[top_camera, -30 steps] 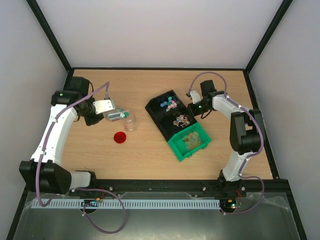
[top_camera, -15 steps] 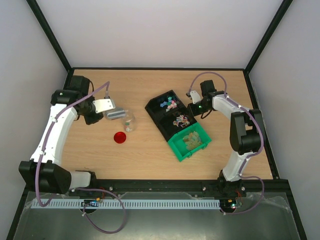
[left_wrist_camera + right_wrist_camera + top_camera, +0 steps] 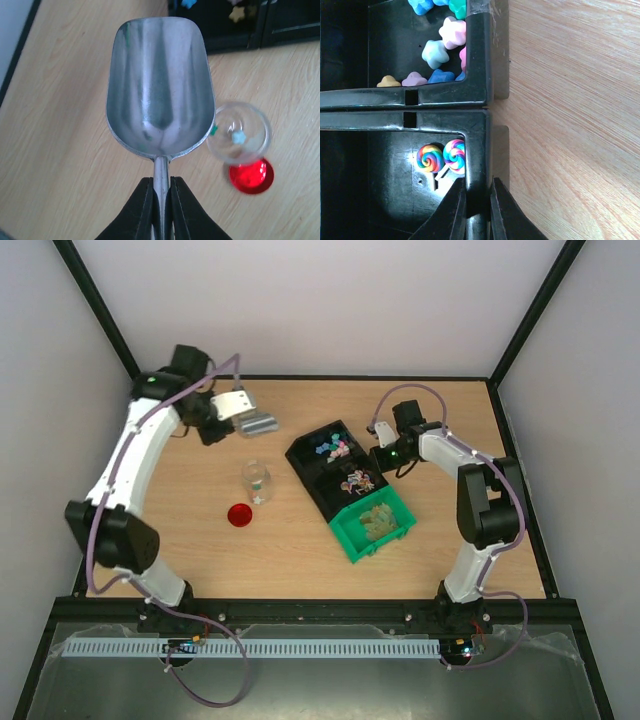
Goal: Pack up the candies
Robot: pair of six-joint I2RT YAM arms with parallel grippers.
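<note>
My left gripper (image 3: 237, 410) (image 3: 161, 182) is shut on the handle of the silver scoop (image 3: 258, 424) (image 3: 160, 85). The scoop's bowl is empty and held above the table, behind the clear jar (image 3: 256, 482) (image 3: 240, 132). The jar holds a pale blue candy (image 3: 238, 136). Pastel star candies (image 3: 333, 448) (image 3: 436, 52) lie in the far black bin (image 3: 308, 453). Mixed-colour swirl candies (image 3: 360, 480) (image 3: 431, 157) lie in the middle black bin. Greenish-tan candies (image 3: 378, 522) fill the green bin (image 3: 350, 535). My right gripper (image 3: 385, 452) (image 3: 477, 187) is shut on the middle black bin's wall (image 3: 477, 145).
The round red lid (image 3: 239, 516) (image 3: 251, 176) lies flat on the wood table just in front of the jar. The three bins stand in a diagonal row at the centre right. Black frame posts and white walls enclose the table.
My left arm has swung from over the jar to the back of the table, carrying the scoop away. The row of bins has shifted slightly left with my right gripper.
</note>
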